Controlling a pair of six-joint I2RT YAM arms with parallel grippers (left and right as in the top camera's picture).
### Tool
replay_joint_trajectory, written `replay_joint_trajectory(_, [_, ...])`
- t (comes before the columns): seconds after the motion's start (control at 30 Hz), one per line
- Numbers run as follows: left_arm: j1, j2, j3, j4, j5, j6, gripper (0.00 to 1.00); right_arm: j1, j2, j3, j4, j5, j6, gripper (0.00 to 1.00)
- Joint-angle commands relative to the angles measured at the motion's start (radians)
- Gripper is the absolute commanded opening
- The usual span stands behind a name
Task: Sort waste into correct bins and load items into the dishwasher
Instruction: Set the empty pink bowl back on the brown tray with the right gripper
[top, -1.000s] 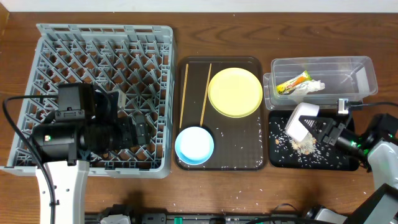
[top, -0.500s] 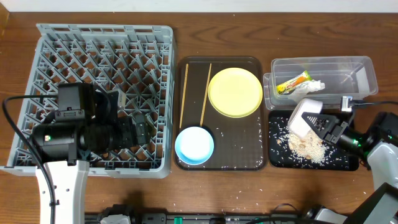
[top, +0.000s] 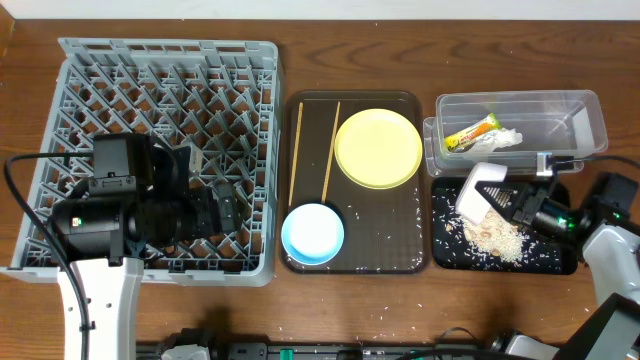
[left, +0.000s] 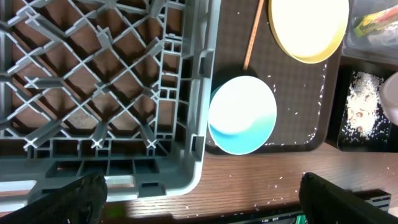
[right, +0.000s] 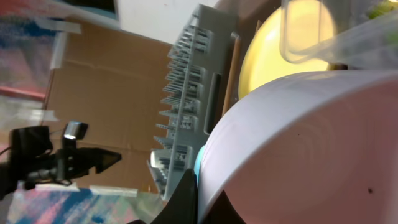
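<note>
The rack (top: 170, 60) lies far off to the right gripper's (top: 512, 203) left, beyond the brown tray (top: 385, 225). The left gripper (top: 228, 208) hangs over the rack, its fingers apart and holding nothing. The tub (top: 590, 115) stands just behind the right gripper, and the black tray (top: 545, 255) lies directly beneath it. The plate (top: 378, 148), blue bowl (top: 313, 233) and chopsticks (top: 296, 150) wait on the brown tray, between the two grippers.

The right gripper is clamped on the rim of the white bowl (top: 482, 192), which is tipped steeply over the black tray. A heap of crumbs (top: 493, 237) lies just below the bowl's mouth.

The step appears to be emptying the bowl. It is best held low, with the mouth inside the tray's edges so that grains do not bounce out, and given a slight shake. The bowl should then be levelled before it is carried across to the rack, with a firm grip on the thin rim.
</note>
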Motion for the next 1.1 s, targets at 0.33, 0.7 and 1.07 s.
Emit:
replay_joint_trajectory(0.33, [-0.002, 0.001, 0.017, 0.007, -0.009, 0.006, 0.99, 0.404, -0.198, 0.216, -0.348, 0.711, 0.05, 0.01])
replay_joint_trajectory(0.7, [-0.002, 0.001, 0.017, 0.006, -0.008, 0.006, 0.99, 1.17, -0.09, 0.161, -0.125, 1.303, 0.412, 0.01])
replay_joint_trajectory(1.07, [-0.142, 0.013, 0.017, 0.092, -0.009, 0.006, 1.0, 1.237, 0.046, 0.205, -0.067, 1.347, 0.48, 0.39])
